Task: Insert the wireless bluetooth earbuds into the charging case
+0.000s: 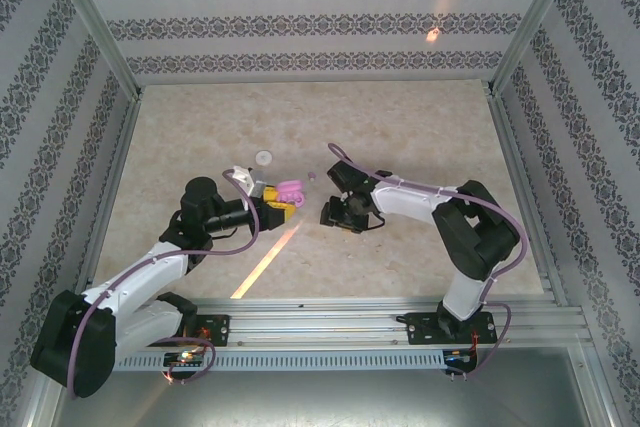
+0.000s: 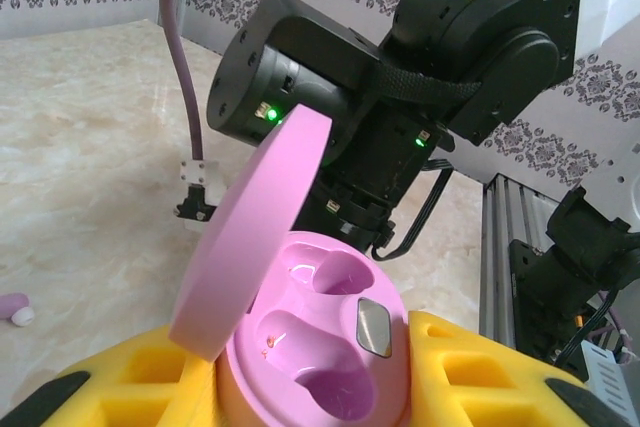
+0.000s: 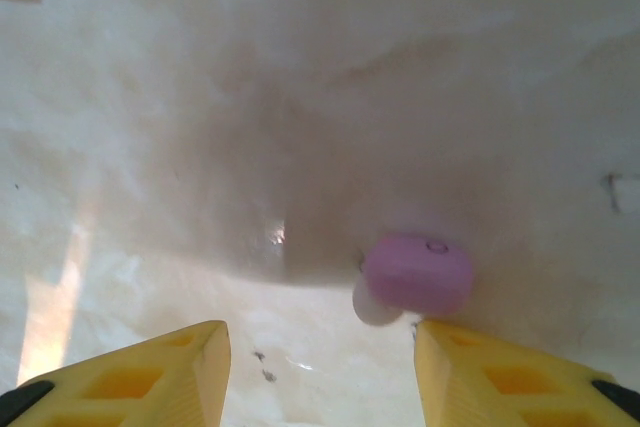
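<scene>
Near the middle of the table, the left gripper was clamped on the case and held it off the surface. In the left wrist view its yellow pads pressed the case from both sides. The lid stood tilted up and back on its hinge, and the two wells lay bare, pink and glossy, with nothing seated in them. A small silver plate sat on the rim beside the wells. Behind the case loomed the dark joints of the right arm, green lights lit on it. At the left edge of that view an earbud lay on the table, lilac with a pale tip.

Just to the right of the case, the right gripper pointed down low over the table, a short gap from the left one. In its own wrist view the yellow fingers stood wide apart and held nothing. An earbud lay on the marble there, ahead of the fingers and closer to the right one, apart from both, on its side with its white tip toward the gap. I could not tell whether it was the same one seen from the left wrist.

Farther out toward the far edge, a white disc lay flat – well apart from both grippers.
</scene>
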